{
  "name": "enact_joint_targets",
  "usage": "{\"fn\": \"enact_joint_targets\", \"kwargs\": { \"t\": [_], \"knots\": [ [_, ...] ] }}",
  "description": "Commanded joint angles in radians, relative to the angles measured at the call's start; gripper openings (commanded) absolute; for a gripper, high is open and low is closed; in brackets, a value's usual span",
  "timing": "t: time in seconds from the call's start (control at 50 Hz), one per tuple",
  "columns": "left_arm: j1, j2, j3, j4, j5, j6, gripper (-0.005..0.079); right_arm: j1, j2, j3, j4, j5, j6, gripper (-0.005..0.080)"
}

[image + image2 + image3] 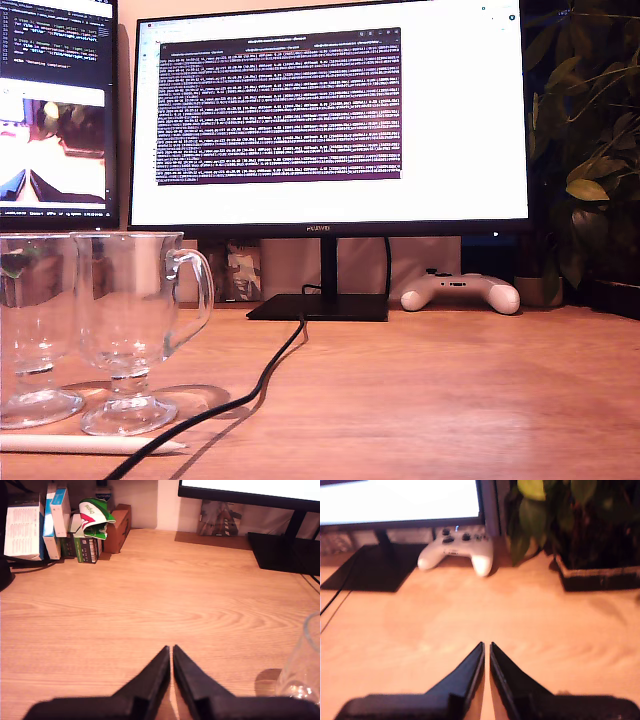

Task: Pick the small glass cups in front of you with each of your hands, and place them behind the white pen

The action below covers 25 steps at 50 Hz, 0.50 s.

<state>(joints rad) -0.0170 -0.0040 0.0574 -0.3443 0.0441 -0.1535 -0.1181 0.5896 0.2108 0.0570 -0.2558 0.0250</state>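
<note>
Two small glass cups stand side by side at the exterior view's left: one cut by the frame edge, the other with its loop handle toward the view's right. The white pen lies on the desk in front of them, nearer the camera. My first gripper is shut and empty above bare wood, with part of a glass cup beside it. Also shut and empty, my second gripper hovers over the desk. Neither gripper shows in the exterior view.
A black cable runs from the monitor stand across the desk past the pen's tip. A white game controller lies by the monitor. A plant stands at the exterior view's right. Boxes crowd the wall in the first wrist view.
</note>
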Motion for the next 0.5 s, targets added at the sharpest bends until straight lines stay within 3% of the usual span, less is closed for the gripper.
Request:
{"fn": "enact_joint_targets", "kwargs": {
  "t": [0.0, 0.24, 0.48],
  "knots": [
    [0.004, -0.008, -0.03, -0.001, 0.001, -0.003, -0.0021, 0.031, -0.034, -0.043, 0.014, -0.005, -0.005, -0.0011],
    [0.004, -0.008, -0.03, -0.001, 0.0, -0.003, -0.0021, 0.103, -0.196, -0.108, 0.008, 0.005, -0.015, -0.0011],
    [0.004, -0.008, -0.03, -0.001, 0.001, -0.003, -0.0021, 0.109, -0.352, -0.187, -0.057, 0.005, -0.021, -0.0011]
  ]
}}
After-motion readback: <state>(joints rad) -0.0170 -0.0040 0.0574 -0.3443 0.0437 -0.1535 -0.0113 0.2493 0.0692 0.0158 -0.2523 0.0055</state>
